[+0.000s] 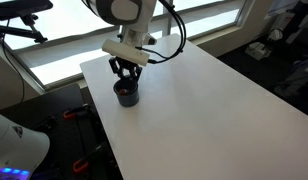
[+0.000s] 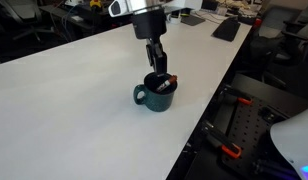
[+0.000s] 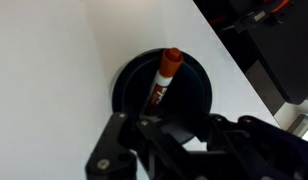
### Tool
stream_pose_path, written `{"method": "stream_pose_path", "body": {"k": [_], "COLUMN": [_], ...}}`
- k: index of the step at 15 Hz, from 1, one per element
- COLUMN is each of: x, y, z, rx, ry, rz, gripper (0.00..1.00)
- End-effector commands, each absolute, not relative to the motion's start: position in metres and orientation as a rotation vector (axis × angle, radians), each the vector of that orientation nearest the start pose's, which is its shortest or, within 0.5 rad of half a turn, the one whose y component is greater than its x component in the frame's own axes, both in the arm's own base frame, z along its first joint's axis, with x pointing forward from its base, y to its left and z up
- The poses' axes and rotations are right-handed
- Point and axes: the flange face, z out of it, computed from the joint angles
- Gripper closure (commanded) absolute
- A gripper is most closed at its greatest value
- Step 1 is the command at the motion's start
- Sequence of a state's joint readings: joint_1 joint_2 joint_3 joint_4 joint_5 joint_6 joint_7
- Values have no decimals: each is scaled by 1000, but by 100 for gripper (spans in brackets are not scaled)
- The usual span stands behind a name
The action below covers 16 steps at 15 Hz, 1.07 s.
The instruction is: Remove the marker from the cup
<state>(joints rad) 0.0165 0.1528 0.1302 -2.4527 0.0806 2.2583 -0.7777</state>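
Observation:
The dark cup [image 1: 126, 93] [image 2: 152, 97] stands on the white table near one edge. In the wrist view the cup [image 3: 199, 92] is seen from above, and the marker [image 3: 162, 80] leans inside it with its red-orange end up by the far rim. The marker's dark lower part runs under my gripper [image 3: 154, 118]. In both exterior views my gripper [image 1: 126, 78] [image 2: 156, 68] reaches straight down into the cup's mouth, its fingers shut together beside the marker. The red tip [image 2: 174, 80] shows just beside the fingers.
The white table [image 1: 204, 100] [image 2: 74, 100] spreads wide around the cup; its edge [image 3: 229, 75] runs close past the cup. A dark keyboard [image 2: 226, 28] lies at the far end. Chairs and dark equipment surround the table.

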Motion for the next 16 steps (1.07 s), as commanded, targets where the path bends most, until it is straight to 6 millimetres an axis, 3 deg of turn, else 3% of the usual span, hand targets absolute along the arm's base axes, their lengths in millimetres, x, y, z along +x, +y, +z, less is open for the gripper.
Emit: {"method": "stream_pose_path", "body": {"k": [1, 2, 15, 16], "x": [437, 439, 440, 440], "y": [80, 74, 77, 77], "z": [235, 222, 228, 228], "rx": [-2670, -2662, -2666, -2666], "ry": [-1224, -1238, -1245, -1245], "rz": [416, 433, 416, 416], "gripper": [100, 100, 100, 75]}}
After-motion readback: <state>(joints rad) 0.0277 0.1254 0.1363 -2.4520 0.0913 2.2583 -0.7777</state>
